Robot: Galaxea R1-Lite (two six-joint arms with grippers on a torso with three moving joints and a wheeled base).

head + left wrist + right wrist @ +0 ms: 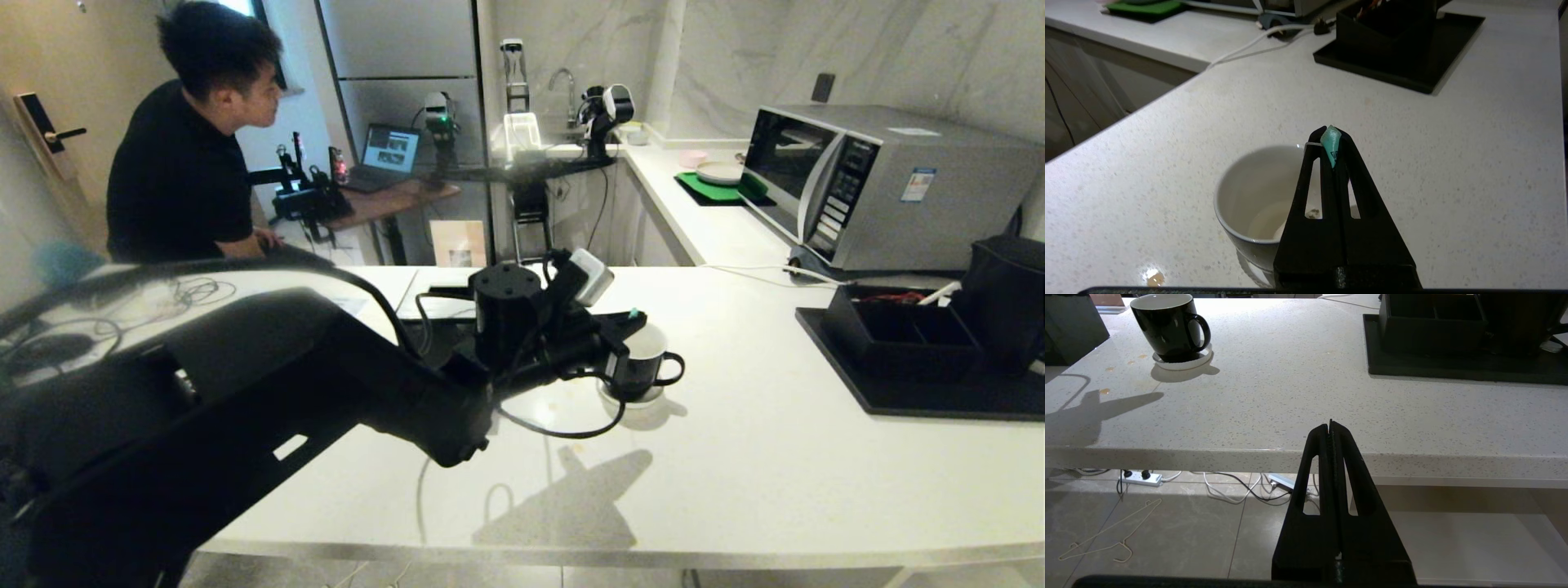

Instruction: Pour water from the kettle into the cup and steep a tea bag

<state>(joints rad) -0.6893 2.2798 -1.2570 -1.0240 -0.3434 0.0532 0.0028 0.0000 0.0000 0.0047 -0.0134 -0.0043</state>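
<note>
One gripper point(1331, 141) works, left, pinched on the teal tag point(1330, 148) over the cup point(1249, 196) so your bag dangles inside; right gripper point(1331, 426) parked, closed empty.

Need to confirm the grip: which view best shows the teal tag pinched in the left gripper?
Left wrist view: the teal tag sits clamped at the left gripper tips above the cup. Head view shows only a teal speck; right wrist view shows none.
</note>
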